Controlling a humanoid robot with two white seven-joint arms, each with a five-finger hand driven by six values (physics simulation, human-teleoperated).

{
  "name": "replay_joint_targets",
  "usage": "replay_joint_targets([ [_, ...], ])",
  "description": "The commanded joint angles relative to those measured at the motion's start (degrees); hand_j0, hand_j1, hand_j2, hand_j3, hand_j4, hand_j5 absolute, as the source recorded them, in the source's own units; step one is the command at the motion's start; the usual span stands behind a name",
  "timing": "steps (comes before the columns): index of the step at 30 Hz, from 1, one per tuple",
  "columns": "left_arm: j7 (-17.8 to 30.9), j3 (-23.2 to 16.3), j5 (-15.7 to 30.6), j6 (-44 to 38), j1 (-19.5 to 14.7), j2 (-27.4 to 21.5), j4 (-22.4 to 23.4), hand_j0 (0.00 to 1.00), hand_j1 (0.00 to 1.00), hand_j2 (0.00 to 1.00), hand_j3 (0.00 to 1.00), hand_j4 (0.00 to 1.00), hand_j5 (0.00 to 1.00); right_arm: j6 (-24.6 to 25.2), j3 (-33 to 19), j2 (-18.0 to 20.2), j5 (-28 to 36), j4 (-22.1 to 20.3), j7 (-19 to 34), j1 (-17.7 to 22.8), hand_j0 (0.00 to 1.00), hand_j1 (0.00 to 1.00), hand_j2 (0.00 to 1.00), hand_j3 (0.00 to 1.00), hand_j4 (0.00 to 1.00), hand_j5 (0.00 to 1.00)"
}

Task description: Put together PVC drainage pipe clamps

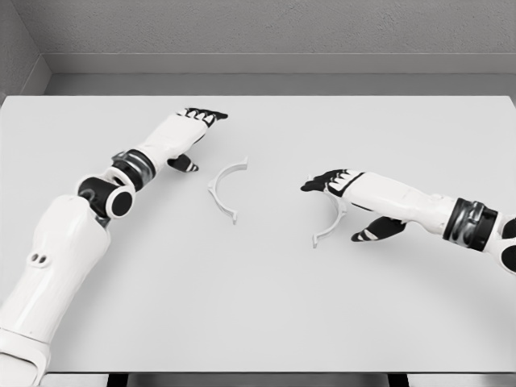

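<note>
Two white half-ring clamp pieces lie flat on the white table [258,306]. The left clamp half [222,190] sits near the middle with its opening facing right. The right clamp half [334,220] opens toward the left, and its upper end is hidden under my right hand [328,183]. That hand hovers over the piece, black fingers stretched out flat, thumb [376,231] spread below, holding nothing. My left hand [196,129] rests up and to the left of the left clamp half, apart from it, fingers extended and empty.
The table's far edge is separated by a strip of grey floor from a grey wall at the top. Its front edge runs along the bottom of the view. Nothing else lies on the tabletop.
</note>
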State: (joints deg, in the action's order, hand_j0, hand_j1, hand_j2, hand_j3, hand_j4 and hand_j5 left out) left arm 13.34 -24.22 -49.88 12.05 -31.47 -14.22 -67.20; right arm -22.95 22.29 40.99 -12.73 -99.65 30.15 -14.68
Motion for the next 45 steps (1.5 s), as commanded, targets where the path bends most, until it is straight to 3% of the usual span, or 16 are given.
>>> replay_joint_targets([
  [1,-0.16,-0.04,0.58,0.16,0.00,0.07,-0.65,1.00,1.00,1.00,1.00,1.00,1.00,-0.08,-0.05,-1.00,0.25,-0.02,-0.01,0.00,1.00,1.00,1.00,1.00,1.00,1.00],
  [3,-0.16,0.05,0.75,0.25,1.05,-0.54,-3.90,1.00,1.00,1.00,1.00,1.00,1.00,-0.34,-0.05,-1.09,0.33,-0.19,-0.18,0.00,1.00,1.00,1.00,1.00,1.00,1.00],
  [9,-0.16,0.40,0.84,1.57,2.73,-1.60,-7.60,1.00,1.00,1.00,1.00,1.00,1.00,-0.43,0.30,-1.71,0.25,-0.11,-0.09,0.79,1.00,1.00,1.00,1.00,1.00,1.00],
  [18,-0.07,0.49,0.75,1.57,4.04,-1.86,-7.60,1.00,1.00,1.00,1.00,1.00,1.00,-0.34,0.13,-7.06,-4.94,1.83,0.08,0.70,1.00,1.00,1.00,1.00,1.00,1.00],
  [31,-0.07,0.14,0.75,1.57,4.66,-1.86,-7.68,1.00,1.00,1.00,1.00,1.00,1.00,-0.34,0.04,-11.20,-8.63,7.80,0.17,0.26,1.00,1.00,1.00,1.00,1.00,1.00],
  [35,-0.07,0.14,0.75,1.57,5.01,-1.86,-8.74,1.00,1.00,1.00,1.00,1.00,1.00,-0.34,0.04,-11.46,-8.63,9.47,0.08,-0.09,1.00,1.00,1.00,1.00,1.00,1.00],
  [45,-0.07,0.05,0.22,1.48,5.01,-1.69,-8.65,1.00,1.00,1.00,1.00,1.00,1.00,-0.34,0.04,-11.29,-8.63,9.12,0.17,-0.26,1.00,1.00,1.00,1.00,1.00,1.00],
])
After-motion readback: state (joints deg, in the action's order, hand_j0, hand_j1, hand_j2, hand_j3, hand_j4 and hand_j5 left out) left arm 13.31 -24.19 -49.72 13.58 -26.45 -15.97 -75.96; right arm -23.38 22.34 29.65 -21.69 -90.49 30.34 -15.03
